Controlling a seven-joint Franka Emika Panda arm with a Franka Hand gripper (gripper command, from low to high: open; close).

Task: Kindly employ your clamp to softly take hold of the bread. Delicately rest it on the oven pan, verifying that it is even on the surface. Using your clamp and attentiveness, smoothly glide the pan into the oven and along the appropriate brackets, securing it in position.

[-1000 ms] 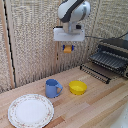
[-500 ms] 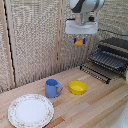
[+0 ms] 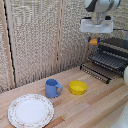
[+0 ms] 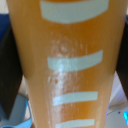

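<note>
You are looking at the bulky white-and-black robot arm hanging high at the exterior view's right, its wrist pointing straight down. The white boxy clamp [image 3: 93,39] is sitting level, well above the wooden counter [image 3: 95,107], and its two short dark fingertips are closed on the small orange-brown oblong bread [image 3: 93,41], which is held roughly level between them.

In the wrist view the bread [image 4: 67,65] is filling nearly the whole picture as a glossy orange column crossed by pale bands, with a dark fingertip [image 4: 10,75] pressing against one flank. The other flank is showing only a sliver of dark finger.

The clamp is hovering just above and beside the near corner of the small boxy dark toaster oven [image 3: 114,54], which is standing at the counter's far right corner. The oven's door is lying open, and the flat dark oven pan [image 3: 109,60] with parallel wire bars is resting inside the opening; how far it is drawn out cannot be told.

Toward the counter's middle, a blue ceramic mug [image 3: 52,88] is standing upright just beside a shallow yellow bowl [image 3: 77,87]. A round white plate [image 3: 30,110] with a patterned rim is lying near the counter's front left edge, well apart from the oven.
</note>
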